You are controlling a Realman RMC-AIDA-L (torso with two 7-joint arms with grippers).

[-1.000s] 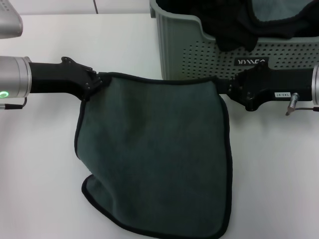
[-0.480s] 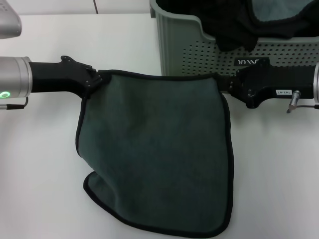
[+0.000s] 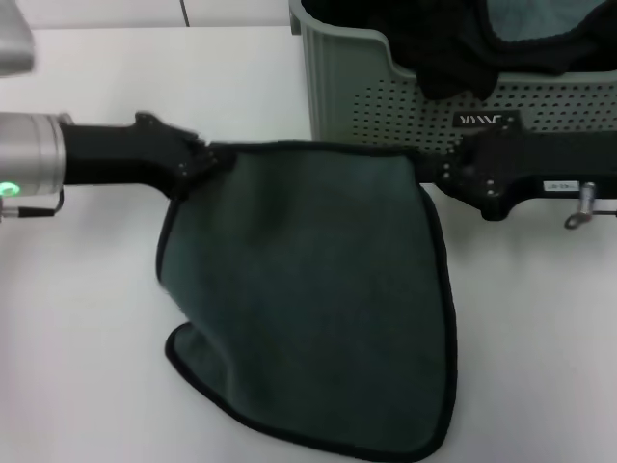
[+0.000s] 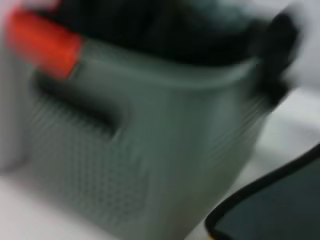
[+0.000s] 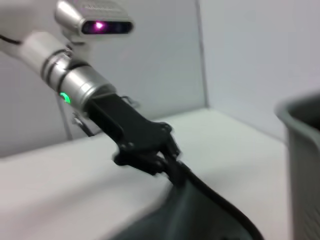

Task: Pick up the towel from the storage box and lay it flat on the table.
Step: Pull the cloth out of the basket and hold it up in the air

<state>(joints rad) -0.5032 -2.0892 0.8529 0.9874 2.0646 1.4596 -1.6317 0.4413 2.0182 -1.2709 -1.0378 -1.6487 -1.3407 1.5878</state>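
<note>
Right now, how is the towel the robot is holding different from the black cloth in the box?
The towel is teal-green with black edging; the black cloth is all black. The towel is spread out over the table, held by both grippers; the black cloth is bunched over the storage box rim. Both are soft fabric.

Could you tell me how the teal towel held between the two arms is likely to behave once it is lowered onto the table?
The towel is probably floppy: it hangs from the left tool and right tool, and its lower corner curls inward. Its fleecy surface would likely grip the table rather than slide. It seems light, as two corner pinches carry it.
</note>
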